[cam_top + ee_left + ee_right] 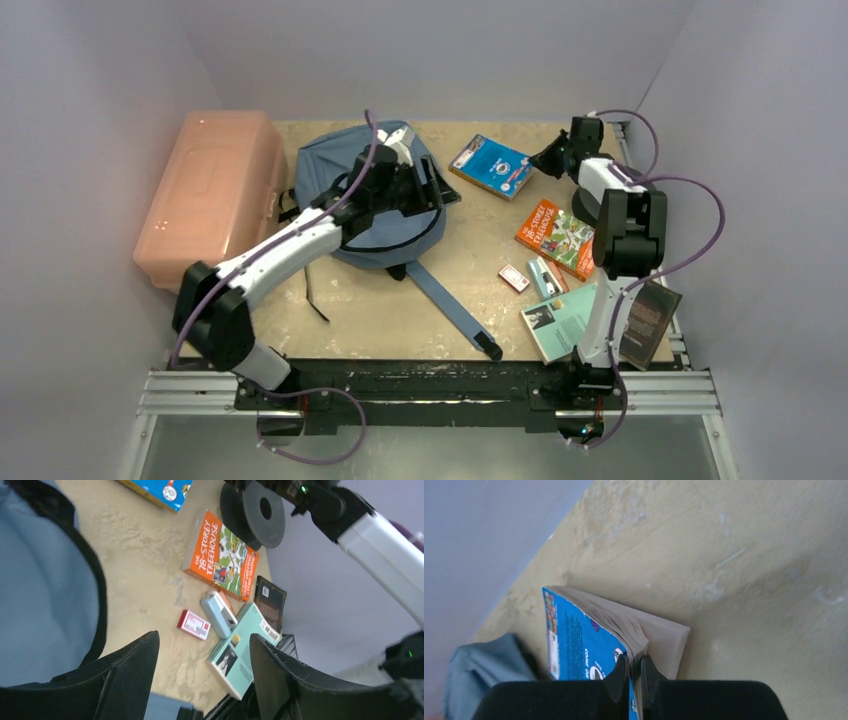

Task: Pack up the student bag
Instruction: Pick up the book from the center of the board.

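My right jaws are clenched on a corner of the blue paperback book (579,645), which lies on the desk (380,320) with its long axis running ten to four. The soft blue-grey student bag (325,170) sits at nine o'clock from them, under my left jaws, which are spread and hold nothing. Only the right wrist view shows the pinch itself; only the top view shows the route across.

Overhead and both close wrist views share the student bag (318,170).
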Motion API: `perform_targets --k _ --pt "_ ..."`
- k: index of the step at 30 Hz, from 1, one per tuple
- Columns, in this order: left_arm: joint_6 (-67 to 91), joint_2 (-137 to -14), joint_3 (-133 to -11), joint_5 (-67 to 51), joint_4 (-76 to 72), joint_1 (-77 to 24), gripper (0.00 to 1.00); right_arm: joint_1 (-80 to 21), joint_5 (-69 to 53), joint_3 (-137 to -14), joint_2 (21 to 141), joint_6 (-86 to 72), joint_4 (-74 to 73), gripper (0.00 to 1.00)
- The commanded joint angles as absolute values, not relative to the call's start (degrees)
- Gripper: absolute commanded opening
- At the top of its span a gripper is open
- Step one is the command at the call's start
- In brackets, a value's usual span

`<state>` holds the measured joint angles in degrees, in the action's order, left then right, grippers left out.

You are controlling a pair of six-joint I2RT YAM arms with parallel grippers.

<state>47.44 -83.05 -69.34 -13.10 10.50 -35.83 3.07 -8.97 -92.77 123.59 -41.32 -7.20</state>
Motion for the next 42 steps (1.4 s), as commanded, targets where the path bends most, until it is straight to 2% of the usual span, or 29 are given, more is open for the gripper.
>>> perform_targets --k 1,6,15,26,30,33,36,38,41,42 --pt "57.41 -94.95 -79.29 -8.44 0.91 -38.45 0.66 3.16 -21.13 -86.98 115.22 -54.24 -3.03 0.0" --pt "65.4 -104.51 -82.61 -4.0 -8.08 -39.35 0.72 4.07 -24.6 -79.95 111.05 -63.02 0.53 0.0" --pt "73.8 -115.16 -87.15 0.99 -7.93 -39.51 0.82 6.43 -29.07 -70.3 106.01 -75.81 9.02 0.0" --pt "90.19 -124.83 -90.3 3.17 -7.22 -40.6 0.83 8.03 -30.72 -66.34 103.4 -82.62 12.83 0.0" --pt "94.06 -130.07 -92.56 4.15 -13.4 -41.29 0.82 8.26 -30.52 -65.62 102.68 -83.2 12.68 0.0" --pt "96.73 -134.39 -96.49 1.59 -18.45 -41.56 0.76 8.25 -30.94 -63.84 102.16 -84.76 14.27 0.0" --pt "96.96 -134.9 -95.68 3.37 -22.5 -41.79 0.65 8.26 -30.92 -61.7 101.11 -85.31 15.02 0.0" --pt "96.23 -133.68 -93.28 5.97 -24.71 -41.75 0.53 8.35 -30.44 -60.36 100.11 -84.82 14.78 0.0" --pt "94.37 -131.94 -90.34 7.81 -28.35 -41.28 0.28 8.63 -30.12 -60.18 98.91 -79.94 14.23 0.0" --pt "93.91 -131.4 -89.44 7.68 -29.66 -41.0 0.19 8.81 -30.07 -61.45 98.82 -76.32 12.28 0.09"
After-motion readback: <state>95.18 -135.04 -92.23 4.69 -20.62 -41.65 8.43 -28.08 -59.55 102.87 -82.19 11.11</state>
